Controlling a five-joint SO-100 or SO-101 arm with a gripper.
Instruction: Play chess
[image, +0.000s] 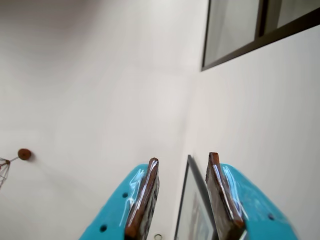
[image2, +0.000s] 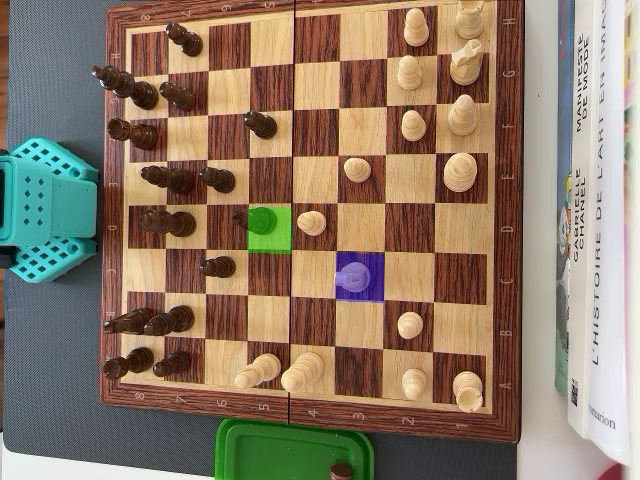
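The gripper (image: 182, 200) is pointing up and away in the wrist view, its two turquoise jaws standing apart with brown pads (image: 145, 197) facing each other and nothing between them; behind the gap a pale wall, a dark-framed window (image: 255, 30) and the edge of a framed picture (image: 192, 210) are showing. No chess piece is appearing in that view, so the board is lying out of the gripper's sight. In the overhead view the chessboard (image2: 310, 215) is sitting on the dark counter (image2: 50, 380), and only the arm's turquoise base (image2: 45, 210) is showing, just beside the board's left edge; the gripper itself is not appearing there. Dark pieces are standing along the left columns and light pieces along the right. A green-highlighted square (image2: 268, 228) is lying left of the board's centre with a dark pawn (image2: 262, 219) on it, and a light pawn (image2: 312, 222) is standing on the square just to its right. A purple-highlighted square (image2: 359, 276) is lying lower and further right, holding a piece (image2: 354, 274) tinted by the highlight. A green tray (image2: 290, 450) is resting below the board's lower edge with one dark piece (image2: 341, 470) in it, and books (image2: 600, 220) are lying along the right side.
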